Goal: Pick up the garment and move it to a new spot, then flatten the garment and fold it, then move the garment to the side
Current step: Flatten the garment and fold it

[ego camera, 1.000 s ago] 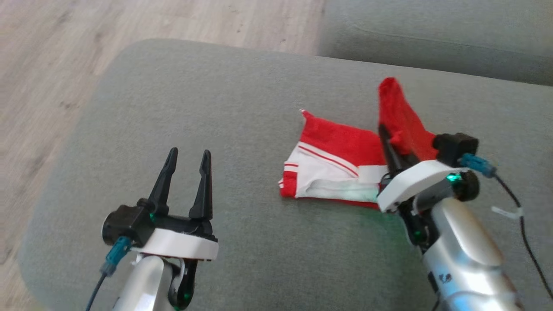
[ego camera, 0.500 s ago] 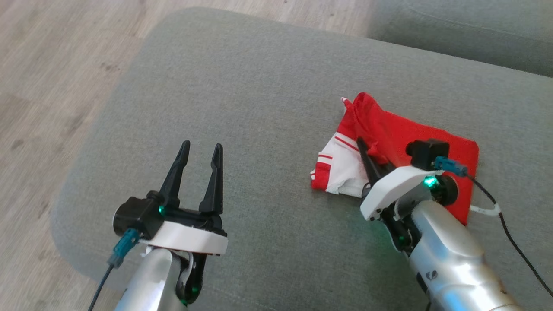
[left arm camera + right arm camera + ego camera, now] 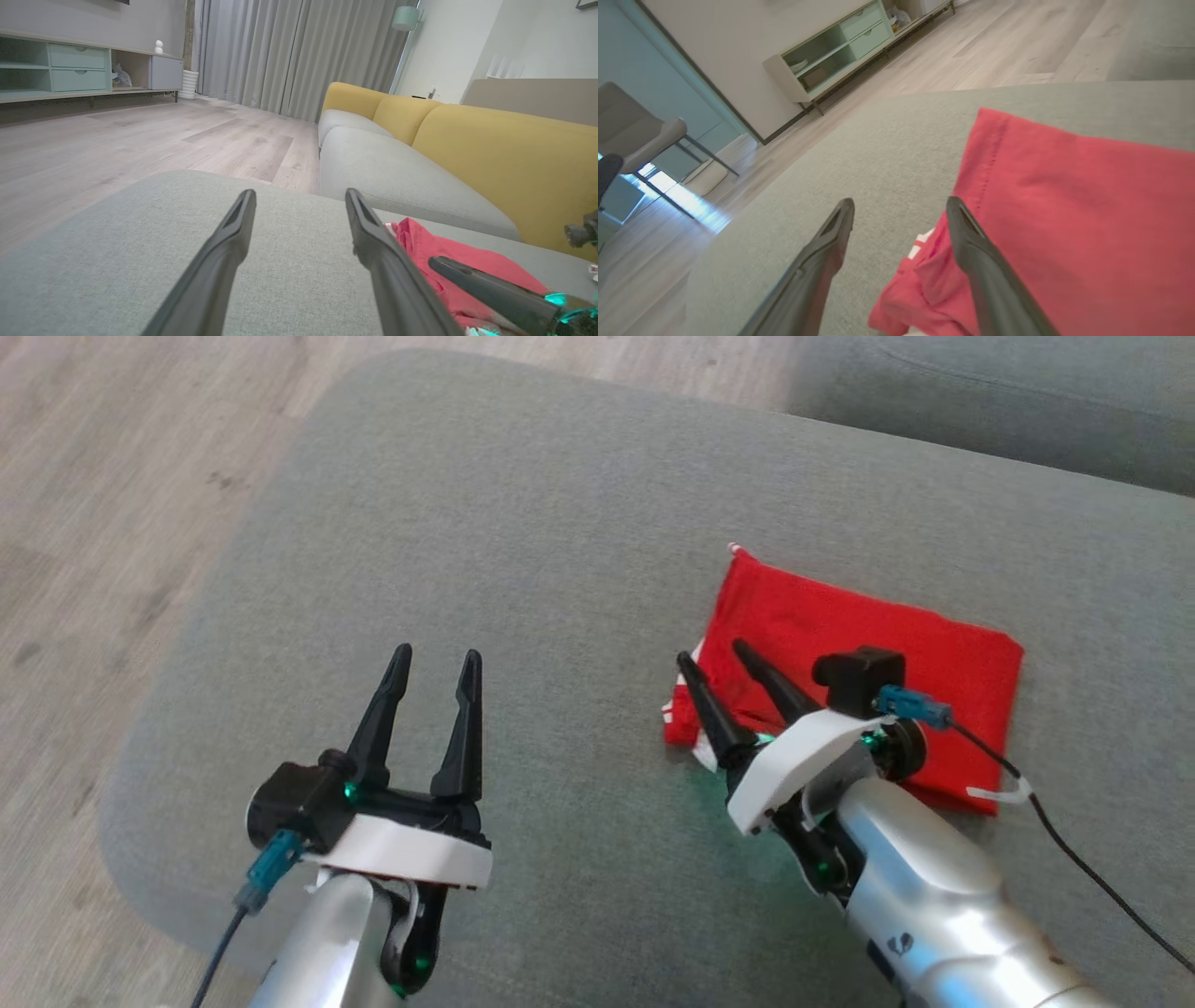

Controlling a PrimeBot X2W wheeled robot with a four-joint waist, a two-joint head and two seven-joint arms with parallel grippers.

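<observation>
Your right gripper [image 3: 713, 651] is spread wide and holds nothing. It sits low at the near-left edge of the garment [image 3: 868, 653], with one finger over red cloth and the other over the bare grey cushion [image 3: 523, 523] just beside it. The right wrist view agrees: the cloth's edge runs up between the two fingers, and neither one pinches it.

The garment lies flat as a red rectangle on the right part of the cushion, with a sliver of white trim [image 3: 674, 711] peeking out at the near-left corner. To my eye the fold is made and only the move to the side is left, so a gripper parked at that corner is well placed to close on the stacked layers.

Your left gripper [image 3: 437, 653] is also spread and empty, hovering over bare cushion well left of the garment. It is probably held there to keep clear.

You have no readable writing here. A pale tab [image 3: 738, 550] at the garment's far-left corner is too small to read, and a dark mark [image 3: 898, 945] on the right forearm can't be made out.
</observation>
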